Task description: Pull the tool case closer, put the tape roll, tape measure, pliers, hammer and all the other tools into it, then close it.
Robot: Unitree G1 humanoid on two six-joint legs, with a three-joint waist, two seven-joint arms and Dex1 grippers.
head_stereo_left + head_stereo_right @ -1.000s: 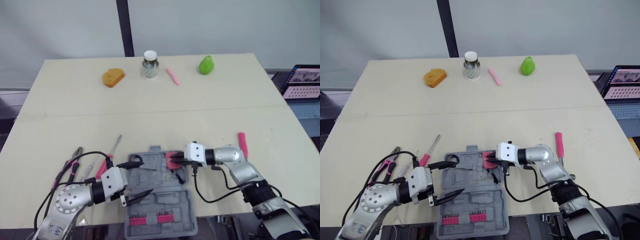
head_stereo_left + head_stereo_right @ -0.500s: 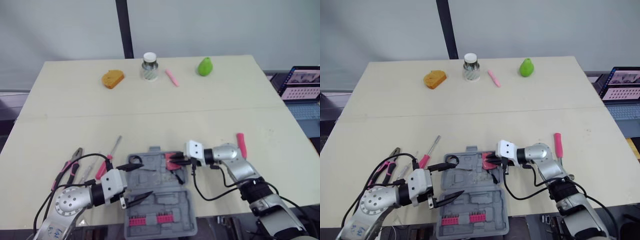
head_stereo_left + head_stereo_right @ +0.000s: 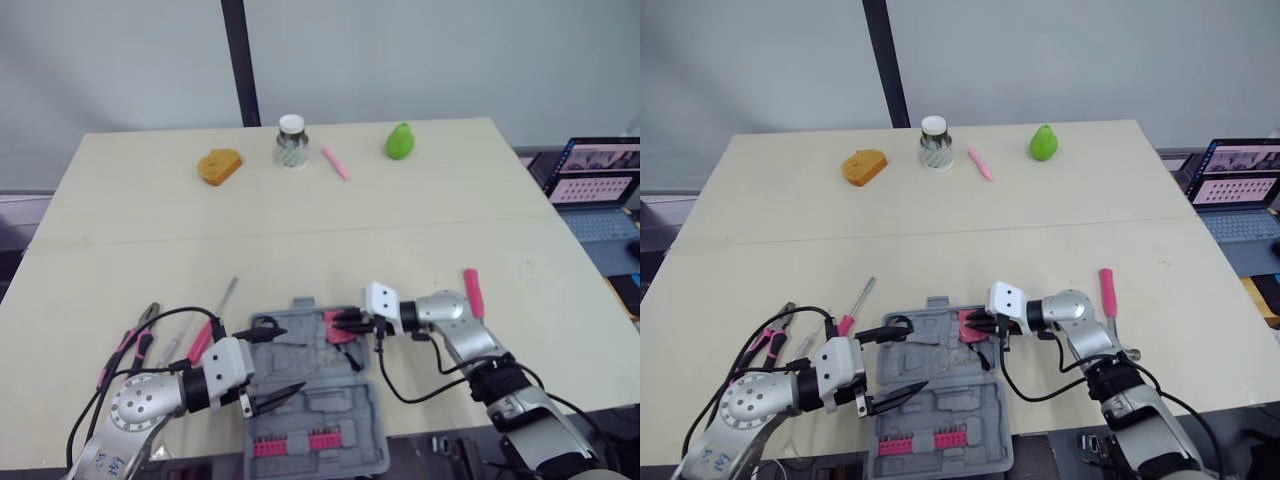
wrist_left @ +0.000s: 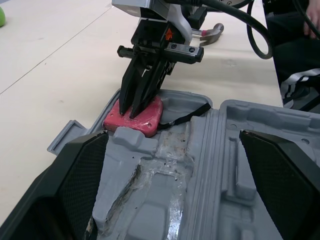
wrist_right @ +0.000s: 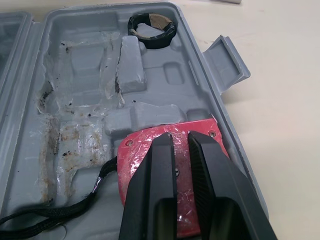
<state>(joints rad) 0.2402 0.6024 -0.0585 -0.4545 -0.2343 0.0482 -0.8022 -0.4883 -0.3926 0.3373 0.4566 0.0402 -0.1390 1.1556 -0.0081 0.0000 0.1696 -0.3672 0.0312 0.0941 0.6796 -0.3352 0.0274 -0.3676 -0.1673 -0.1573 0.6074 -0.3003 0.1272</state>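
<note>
The grey tool case (image 3: 320, 410) lies open at the table's near edge. A black tape roll (image 5: 152, 31) sits in its far left pocket. The red tape measure (image 4: 135, 117) lies in the far right pocket, its black strap trailing into the case. My right gripper (image 3: 340, 322) is shut, with its fingertips (image 5: 171, 142) resting on top of the tape measure. My left gripper (image 3: 272, 362) hangs open over the case's left half, holding nothing. The pink-handled hammer (image 3: 472, 292) lies to the right of the case. Pliers (image 3: 130, 345) and a screwdriver (image 3: 855, 305) lie to its left.
A row of pink bits (image 3: 295, 443) sits in the case's near half. Along the far edge stand an orange piece (image 3: 220, 165), a jar (image 3: 291, 140), a pink marker (image 3: 335, 163) and a green pear (image 3: 401, 140). A laptop (image 3: 600, 190) sits off the table's right side.
The whole picture has shifted with the camera. My right gripper stays on the tape measure in the case, and my left gripper stays open over the case.
</note>
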